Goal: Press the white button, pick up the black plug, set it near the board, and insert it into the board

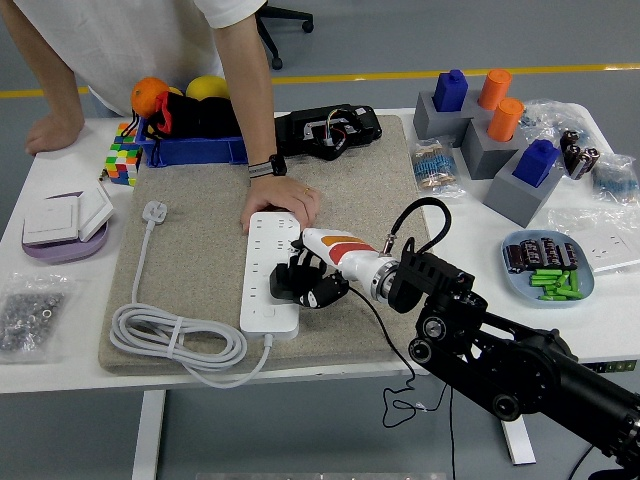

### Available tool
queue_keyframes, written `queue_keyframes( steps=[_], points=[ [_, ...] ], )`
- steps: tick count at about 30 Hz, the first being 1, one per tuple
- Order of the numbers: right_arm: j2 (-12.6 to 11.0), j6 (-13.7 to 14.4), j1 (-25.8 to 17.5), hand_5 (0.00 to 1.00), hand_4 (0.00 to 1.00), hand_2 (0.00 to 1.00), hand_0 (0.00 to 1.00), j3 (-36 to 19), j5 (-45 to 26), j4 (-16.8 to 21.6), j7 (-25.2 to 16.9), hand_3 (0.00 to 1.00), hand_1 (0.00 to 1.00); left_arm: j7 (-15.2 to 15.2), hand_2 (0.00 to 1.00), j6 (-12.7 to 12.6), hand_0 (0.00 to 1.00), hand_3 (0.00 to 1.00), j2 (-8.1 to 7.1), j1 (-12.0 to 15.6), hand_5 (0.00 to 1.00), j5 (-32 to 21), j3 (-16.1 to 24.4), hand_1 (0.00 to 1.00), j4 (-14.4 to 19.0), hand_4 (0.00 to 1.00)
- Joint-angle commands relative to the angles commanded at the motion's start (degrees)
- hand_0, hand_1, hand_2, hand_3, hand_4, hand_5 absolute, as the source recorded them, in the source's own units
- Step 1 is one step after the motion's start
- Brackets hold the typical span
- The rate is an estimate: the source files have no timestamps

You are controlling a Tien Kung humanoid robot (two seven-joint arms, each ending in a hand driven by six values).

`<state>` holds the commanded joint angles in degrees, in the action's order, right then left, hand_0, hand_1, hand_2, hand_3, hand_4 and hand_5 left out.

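A white power strip (262, 255) lies lengthwise on the grey felt mat (190, 250). Its white cable (180, 345) is coiled at the lower left, ending in a white plug (155, 211). My right hand (305, 283) hovers over the strip's right edge at mid-length, black fingers curled around the black plug (320, 294), which is hard to tell from the fingers. A thin black cord (385, 340) trails from the hand over the table's front edge. A person's hand (283, 198) presses down on the strip's far end. My left arm does not show.
A colour cube (123, 160), a blue tray of toys (190, 148) and a black device (328, 130) line the back. Grey blocks with blue and orange pegs (490, 125) and a blue dish of batteries (548, 268) stand at the right. White switch plates (65, 220) and a bag of screws (30, 312) lie at the left.
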<state>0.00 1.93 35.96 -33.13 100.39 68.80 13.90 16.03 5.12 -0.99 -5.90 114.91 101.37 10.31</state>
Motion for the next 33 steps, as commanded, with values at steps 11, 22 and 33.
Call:
queue_keyframes(
  steps=[11, 22, 33],
  points=[
    [0.00, 0.28, 1.06, 0.002, 0.764, 0.448, 0.404, 0.94, -0.02, -0.39, -0.33, 0.481, 0.361, 0.03, 0.634, -0.07, 0.622, 0.684, 0.02, 0.02, 0.389, 0.09, 0.27, 0.627, 0.00, 0.528],
    [0.00, 0.30, 1.70, 0.002, 0.764, 0.447, 0.404, 0.93, -0.33, -0.06, -0.39, 0.481, 0.361, 0.01, 0.634, -0.11, 0.623, 0.685, 0.02, 0.01, 0.387, 0.40, 0.54, 0.627, 0.00, 0.528],
    [0.00, -0.36, 1.65, 0.002, 0.765, 0.447, 0.403, 1.38, -0.60, 0.11, 0.10, 0.481, 0.361, -0.06, 0.633, -0.31, 0.622, 0.685, 0.09, 0.10, 0.386, -0.17, 0.58, 0.627, 0.00, 0.527]
  ],
)
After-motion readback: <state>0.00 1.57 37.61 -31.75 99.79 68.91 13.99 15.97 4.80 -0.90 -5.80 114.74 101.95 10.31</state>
